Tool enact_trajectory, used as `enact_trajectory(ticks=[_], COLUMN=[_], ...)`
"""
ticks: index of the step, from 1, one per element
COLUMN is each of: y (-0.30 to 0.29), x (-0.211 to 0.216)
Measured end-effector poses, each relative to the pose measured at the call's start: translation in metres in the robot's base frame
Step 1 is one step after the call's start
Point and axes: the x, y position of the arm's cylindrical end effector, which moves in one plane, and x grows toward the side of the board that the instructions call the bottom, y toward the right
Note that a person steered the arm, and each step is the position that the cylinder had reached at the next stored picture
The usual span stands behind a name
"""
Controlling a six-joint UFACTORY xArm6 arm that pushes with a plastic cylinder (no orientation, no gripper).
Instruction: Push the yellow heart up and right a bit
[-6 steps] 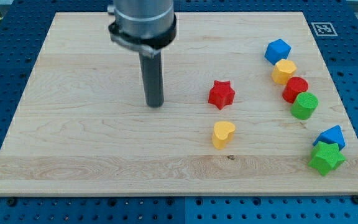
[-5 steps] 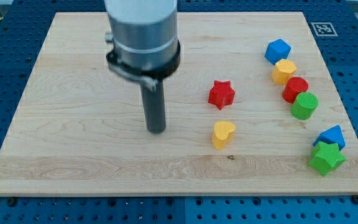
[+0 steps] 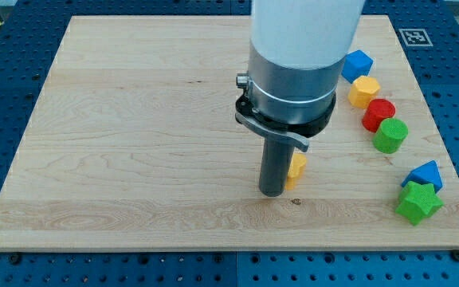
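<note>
The yellow heart (image 3: pixel 297 167) lies at the lower middle of the wooden board, partly hidden behind my rod. My tip (image 3: pixel 272 192) rests on the board just left of and slightly below the heart, touching it or nearly so. The arm's body hides the area above the heart, and the red star is out of sight behind it.
Along the view's right stand a blue block (image 3: pixel 358 63), a yellow block (image 3: pixel 364 91), a red block (image 3: pixel 379 113) and a green cylinder (image 3: pixel 390 135). Lower right lie a blue block (image 3: pixel 425 174) and a green star (image 3: pixel 418 202). The board's (image 3: pixel 118 159) bottom edge is close.
My tip has moved right and down, from the board's left-middle to right beside the yellow heart. The arm now covers the red star. The heart has shifted slightly right and up; the other blocks in view have not visibly moved.
</note>
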Motion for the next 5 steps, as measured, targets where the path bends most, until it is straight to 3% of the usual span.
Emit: enact_trajectory(ticks=[3,5], y=[0.029,0.024], x=[-0.05,-0.109])
